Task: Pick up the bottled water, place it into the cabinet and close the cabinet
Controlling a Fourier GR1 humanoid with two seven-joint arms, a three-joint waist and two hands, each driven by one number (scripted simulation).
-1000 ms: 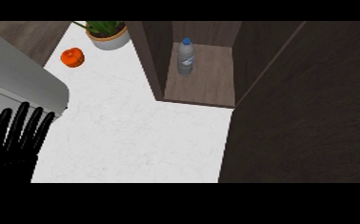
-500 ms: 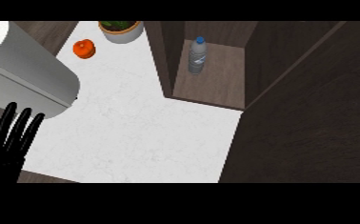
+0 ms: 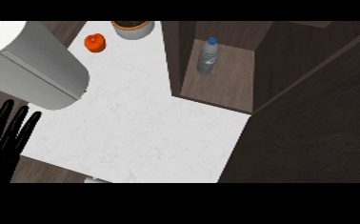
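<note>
White counter top (image 3: 141, 123) w/ faint grey marbling. Dark brown wood-grain cabinet (image 3: 295, 123); its inner shelf is a lighter grey-brown wood grain. Bottled water (image 3: 206, 57): clear, pale grey-blue body w/ a blue cap. Orange-red round fruit (image 3: 95, 42). Pale grey pot (image 3: 134, 30) w/ green leaves and dark soil. Light grey rounded object on the counter, slightly darker grey on its lower side. Black left hand (image 3: 14, 127). Dark brown wood floor at the lower-left and upper-left corners.
</note>
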